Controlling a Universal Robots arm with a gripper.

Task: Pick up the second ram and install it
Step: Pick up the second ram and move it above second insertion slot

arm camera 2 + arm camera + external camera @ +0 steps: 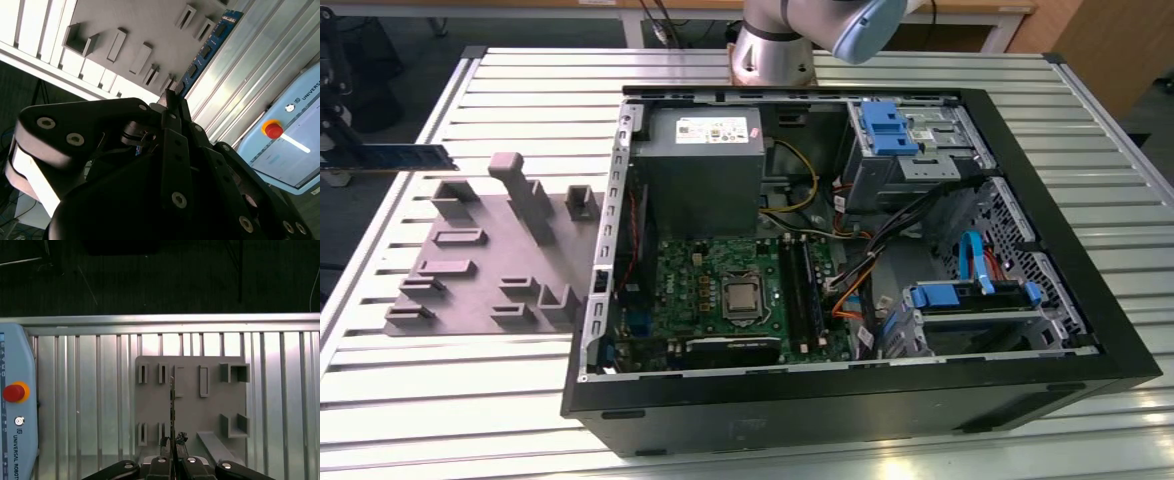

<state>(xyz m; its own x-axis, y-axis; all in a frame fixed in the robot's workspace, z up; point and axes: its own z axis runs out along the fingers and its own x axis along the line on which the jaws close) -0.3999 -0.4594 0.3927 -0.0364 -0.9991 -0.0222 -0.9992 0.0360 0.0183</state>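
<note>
Gripper (172,444) clamped on the second ram (172,405), with the grey tray (210,410) behind it in the first wrist view.
At the exterior view's left edge, the ram juts out level over the slatted worktop (520,70), well apart from the open computer case (787,410).

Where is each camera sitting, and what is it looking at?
Exterior view: off the arm, above, looking down at the open computer case and grey tray; the arm shows.
First wrist view: on the arm, looking along the pincer at the tray; the second ram appears edge-on.
Second wrist view: on the arm, looking slantwise past the pincer's black links.
Shared: both wrist views show the pincer shut on the second ram, plus the tray and red button.
</note>
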